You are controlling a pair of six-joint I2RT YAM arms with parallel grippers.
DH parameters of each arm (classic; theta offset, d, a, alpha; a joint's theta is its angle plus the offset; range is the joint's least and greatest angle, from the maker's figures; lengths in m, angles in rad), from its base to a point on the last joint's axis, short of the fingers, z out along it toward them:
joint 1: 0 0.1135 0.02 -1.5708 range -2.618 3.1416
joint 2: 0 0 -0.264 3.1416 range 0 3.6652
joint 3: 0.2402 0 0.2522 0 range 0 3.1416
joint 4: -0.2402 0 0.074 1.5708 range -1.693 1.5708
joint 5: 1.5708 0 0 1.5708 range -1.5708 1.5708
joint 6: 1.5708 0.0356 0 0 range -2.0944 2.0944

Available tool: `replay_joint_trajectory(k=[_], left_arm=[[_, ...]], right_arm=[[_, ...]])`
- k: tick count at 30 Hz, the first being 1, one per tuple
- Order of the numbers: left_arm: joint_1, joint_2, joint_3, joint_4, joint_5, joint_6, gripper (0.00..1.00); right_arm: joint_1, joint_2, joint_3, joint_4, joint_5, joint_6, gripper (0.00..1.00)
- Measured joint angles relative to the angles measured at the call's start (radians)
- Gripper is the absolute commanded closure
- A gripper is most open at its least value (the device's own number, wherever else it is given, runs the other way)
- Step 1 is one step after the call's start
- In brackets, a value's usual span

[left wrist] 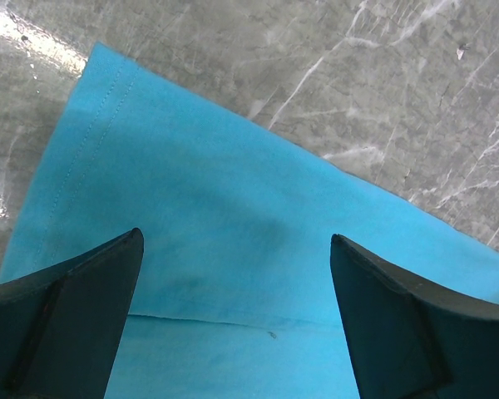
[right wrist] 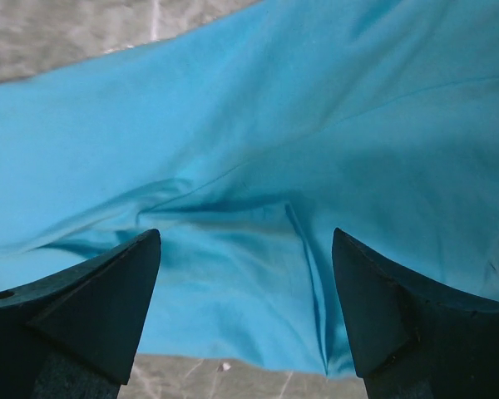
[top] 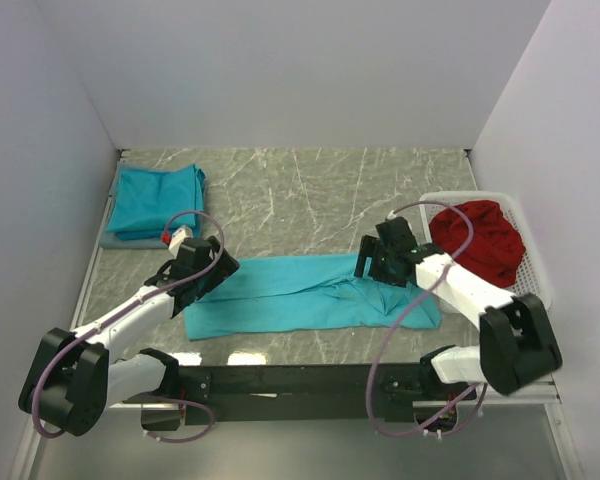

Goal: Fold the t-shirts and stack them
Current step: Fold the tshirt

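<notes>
A turquoise t-shirt (top: 300, 292) lies folded into a long band across the middle of the marble table, with wrinkles near its right end. My left gripper (top: 202, 268) is open and empty above the shirt's left end, whose flat cloth and hem show in the left wrist view (left wrist: 233, 241). My right gripper (top: 372, 262) is open and empty above the wrinkled right part (right wrist: 258, 191). A second turquoise shirt (top: 158, 200) lies folded at the back left corner.
A white basket (top: 532, 262) at the right edge holds a crumpled red cloth (top: 480, 240). A grey cloth edge (top: 130, 241) shows under the folded shirt at back left. White walls close in the table on three sides.
</notes>
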Motion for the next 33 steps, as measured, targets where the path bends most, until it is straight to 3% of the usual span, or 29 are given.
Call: replay_joint_trajectory(k=[5,13,19,24,30,33], left_arm=[[0.0,0.006,0.0,-0.003,-0.008,0.0,0.01],[0.0,0.006,0.0,-0.009,-0.028,0.0,0.0],[0.0,0.007,0.0,-0.018,-0.045,0.0,0.01],[0.0,0.007,0.0,-0.037,-0.062,0.001,0.01],[0.0,0.004,0.0,-0.056,-0.08,0.001,0.01],[0.0,0.002,0.0,-0.062,-0.083,0.001,0.01]], right_arm=[[0.0,0.148,0.019,0.063,-0.049,-0.031,0.1],[0.0,0.161,0.02,0.1,-0.163,-0.054,0.1],[0.008,0.042,-0.039,0.113,-0.309,-0.054,0.1],[0.085,-0.04,-0.069,0.077,-0.395,-0.066,0.1],[0.161,-0.17,-0.074,-0.027,-0.413,-0.104,0.1],[0.158,-0.235,-0.074,-0.048,-0.343,-0.093,0.09]])
